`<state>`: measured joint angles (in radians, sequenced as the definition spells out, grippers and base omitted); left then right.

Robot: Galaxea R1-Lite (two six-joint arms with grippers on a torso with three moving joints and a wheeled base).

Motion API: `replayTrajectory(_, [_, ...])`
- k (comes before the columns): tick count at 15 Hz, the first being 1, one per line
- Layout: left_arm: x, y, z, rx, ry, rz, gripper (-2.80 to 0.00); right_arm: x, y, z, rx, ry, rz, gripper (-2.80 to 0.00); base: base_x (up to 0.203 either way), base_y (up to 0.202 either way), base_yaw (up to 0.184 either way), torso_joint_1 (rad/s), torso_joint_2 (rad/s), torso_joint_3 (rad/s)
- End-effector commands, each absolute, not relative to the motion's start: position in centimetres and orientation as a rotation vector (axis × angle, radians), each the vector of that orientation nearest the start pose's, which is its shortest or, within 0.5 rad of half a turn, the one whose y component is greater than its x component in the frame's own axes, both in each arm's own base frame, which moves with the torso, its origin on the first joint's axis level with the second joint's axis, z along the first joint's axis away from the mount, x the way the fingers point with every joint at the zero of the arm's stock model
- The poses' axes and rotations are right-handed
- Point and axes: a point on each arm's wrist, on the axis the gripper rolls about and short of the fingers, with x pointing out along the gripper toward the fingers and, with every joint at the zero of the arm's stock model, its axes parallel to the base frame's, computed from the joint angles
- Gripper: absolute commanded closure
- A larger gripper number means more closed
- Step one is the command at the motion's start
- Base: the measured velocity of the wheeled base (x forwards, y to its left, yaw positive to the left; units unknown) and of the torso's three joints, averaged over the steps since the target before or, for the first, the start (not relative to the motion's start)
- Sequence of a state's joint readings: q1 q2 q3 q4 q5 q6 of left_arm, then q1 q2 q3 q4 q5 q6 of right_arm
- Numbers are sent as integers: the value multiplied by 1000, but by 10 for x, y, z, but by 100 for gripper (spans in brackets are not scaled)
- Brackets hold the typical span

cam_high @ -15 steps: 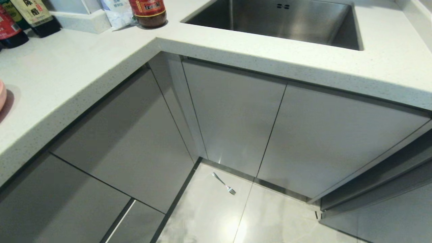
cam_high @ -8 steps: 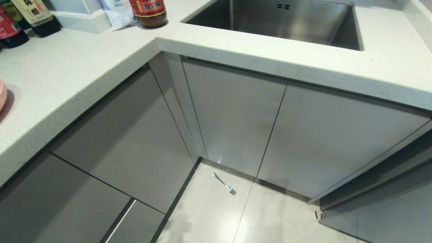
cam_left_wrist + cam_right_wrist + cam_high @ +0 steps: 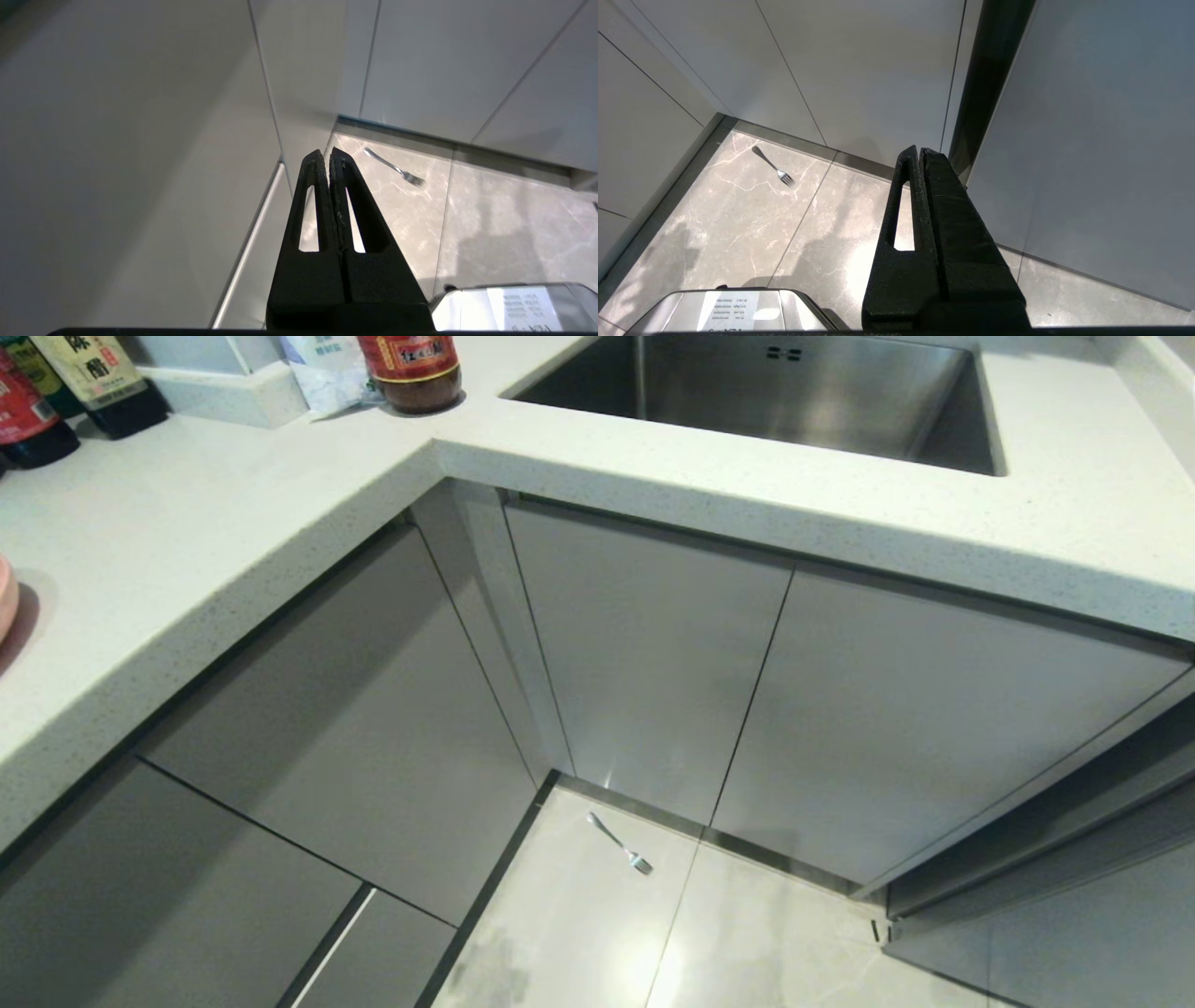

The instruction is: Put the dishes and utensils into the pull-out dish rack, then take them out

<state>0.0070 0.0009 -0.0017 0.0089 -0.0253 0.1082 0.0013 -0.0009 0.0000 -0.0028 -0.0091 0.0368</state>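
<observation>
Fork [image 3: 619, 844] lying flat on the marble floor [image 3: 579, 943], near the corner of the shut cabinet doors [image 3: 653, 653]. Left pincer [image 3: 325, 156] and right pincer [image 3: 917, 154] both closed tight, empty, hanging above the floor. Pink sliver at the tabletop's [image 3: 187, 523] left edge, possibly the plate [image 3: 5, 602].

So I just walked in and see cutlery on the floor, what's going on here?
Nothing is being handled right now. A slim silver metal fork lies on the pale marble floor tiles in the corner below the closed grey cabinet doors. The left gripper and right gripper are both shut and empty, hanging low above the floor, well short of the fork.
</observation>
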Motion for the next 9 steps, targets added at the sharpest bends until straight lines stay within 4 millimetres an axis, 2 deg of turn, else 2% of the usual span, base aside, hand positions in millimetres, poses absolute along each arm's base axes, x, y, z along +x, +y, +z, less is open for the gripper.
replayTrajectory(1, [-23,-1,74,103,13,-17,0,-23,0,76,37,-3,-8,0,0,0,0,0,0,0])
replayTrajectory(5, [-23,0,75,6,11,6,0,-23,0,76,37,-3,-8,0,0,0,0,0,0,0])
replayTrajectory(9, [-23,0,75,3,11,6,0,-23,0,76,37,-3,-8,0,0,0,0,0,0,0])
